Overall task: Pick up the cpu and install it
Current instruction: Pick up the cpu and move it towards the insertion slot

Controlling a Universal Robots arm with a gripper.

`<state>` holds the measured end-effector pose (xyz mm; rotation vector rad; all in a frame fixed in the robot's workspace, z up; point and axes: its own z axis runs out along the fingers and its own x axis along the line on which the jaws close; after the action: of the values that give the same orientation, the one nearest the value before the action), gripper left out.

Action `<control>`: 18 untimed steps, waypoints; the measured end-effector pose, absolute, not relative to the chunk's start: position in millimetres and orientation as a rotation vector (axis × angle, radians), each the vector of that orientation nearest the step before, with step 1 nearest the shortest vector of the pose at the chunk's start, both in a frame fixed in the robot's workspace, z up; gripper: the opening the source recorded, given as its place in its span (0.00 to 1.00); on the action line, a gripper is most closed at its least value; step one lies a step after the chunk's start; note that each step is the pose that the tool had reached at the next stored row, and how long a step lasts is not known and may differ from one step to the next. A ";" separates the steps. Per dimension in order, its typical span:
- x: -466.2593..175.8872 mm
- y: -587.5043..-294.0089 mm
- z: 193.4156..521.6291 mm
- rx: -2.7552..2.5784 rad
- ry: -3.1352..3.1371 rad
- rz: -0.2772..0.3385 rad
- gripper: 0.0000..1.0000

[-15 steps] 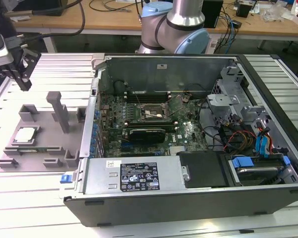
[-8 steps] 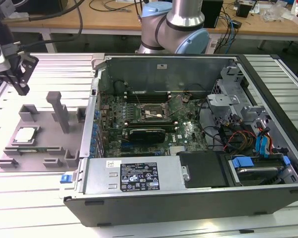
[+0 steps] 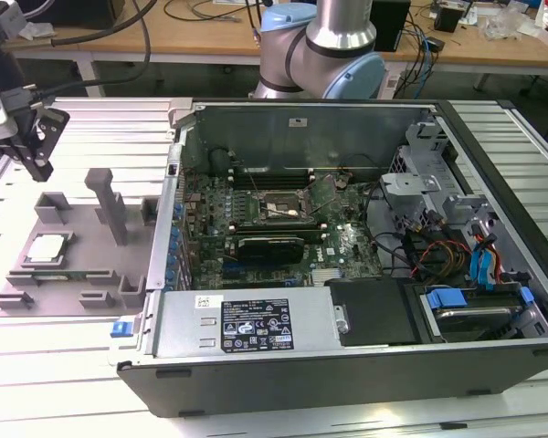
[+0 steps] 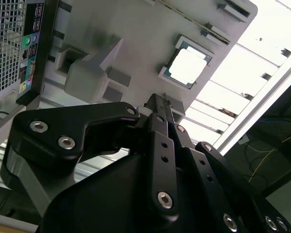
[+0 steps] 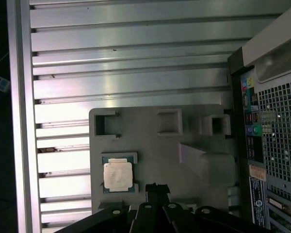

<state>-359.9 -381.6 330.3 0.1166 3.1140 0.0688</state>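
Slatted metal bench: the cpu (image 3: 47, 248) lies in the grey tray (image 3: 89, 254) beside an open computer (image 3: 347, 228); the gripper (image 5: 156, 188), pinched closed and empty, hangs above the tray near the cpu.

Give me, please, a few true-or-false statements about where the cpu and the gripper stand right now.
1. The cpu lies in the grey tray. True.
2. The gripper holds the cpu. False: it hangs empty near the tray, apart from the cpu.
3. The tray sits at the exterior view's right of the computer case. False: it sits at its left.
4. The case is open, its motherboard showing. True.
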 end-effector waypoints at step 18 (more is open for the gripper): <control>-375.9 -382.6 316.0 0.116 3.114 0.069 0.11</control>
<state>-375.9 -382.6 316.0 0.1163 3.1139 0.0689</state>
